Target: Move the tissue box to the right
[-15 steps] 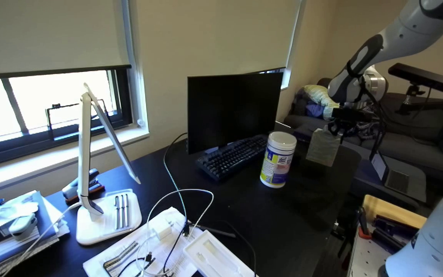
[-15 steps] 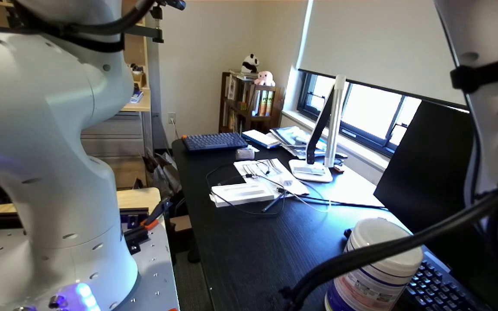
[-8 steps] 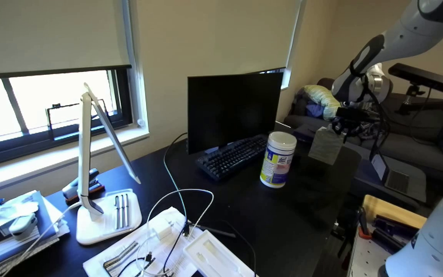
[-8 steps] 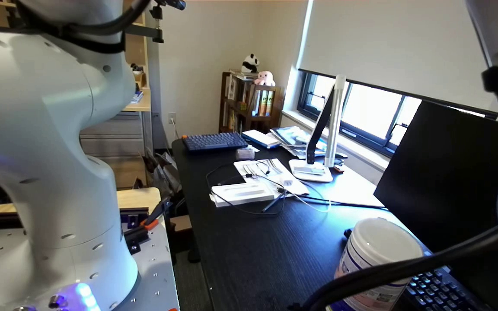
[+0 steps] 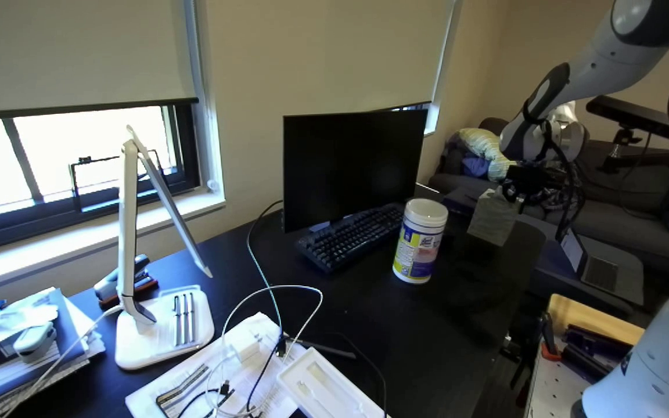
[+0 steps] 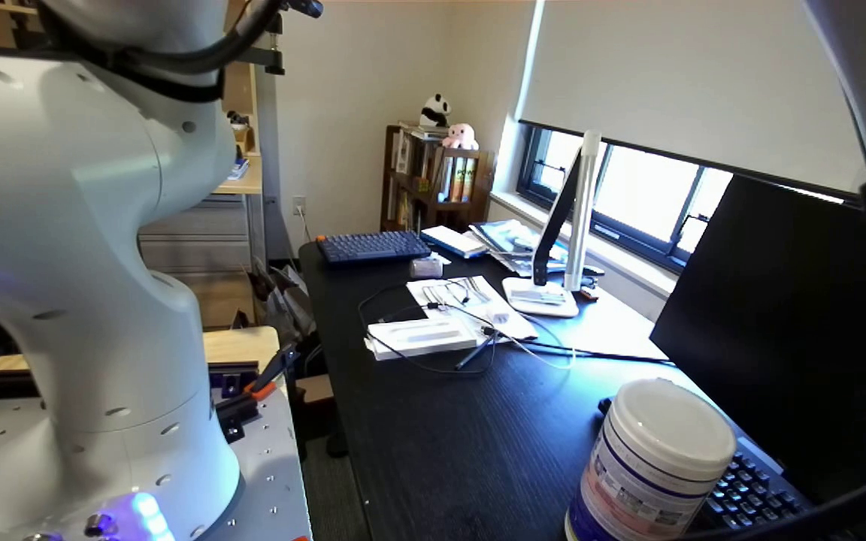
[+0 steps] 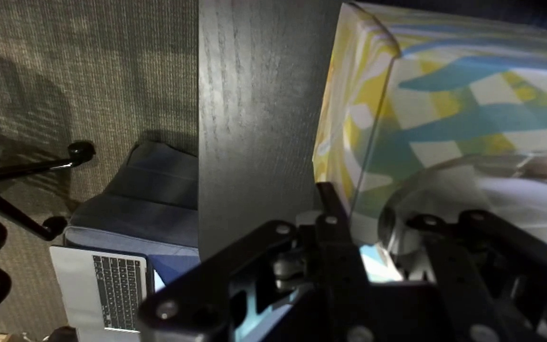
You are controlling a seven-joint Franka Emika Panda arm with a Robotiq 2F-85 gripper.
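The tissue box (image 5: 491, 218) looks pale and tilted in an exterior view, near the desk's far right end. In the wrist view the tissue box (image 7: 449, 104) shows a yellow, blue and white pattern, with white tissue (image 7: 496, 204) in its round opening. My gripper (image 5: 511, 194) is at the box's upper right corner. In the wrist view my gripper (image 7: 375, 221) is shut on the box's edge, one finger outside the wall and the other at the opening, its tip hidden. I cannot tell whether the box touches the desk. Another exterior view shows neither box nor gripper.
A white canister (image 5: 420, 241) stands left of the box and also shows in an exterior view (image 6: 651, 458). A monitor (image 5: 358, 168) and keyboard (image 5: 352, 235) are behind it. The desk's edge (image 7: 199, 118) runs beside the box, with a laptop (image 7: 102, 289) beyond.
In an exterior view the gripper and tissue box have shifted slightly right and up together, and the box has turned a little. In another exterior view the arm and its cable moved right, uncovering the canister.
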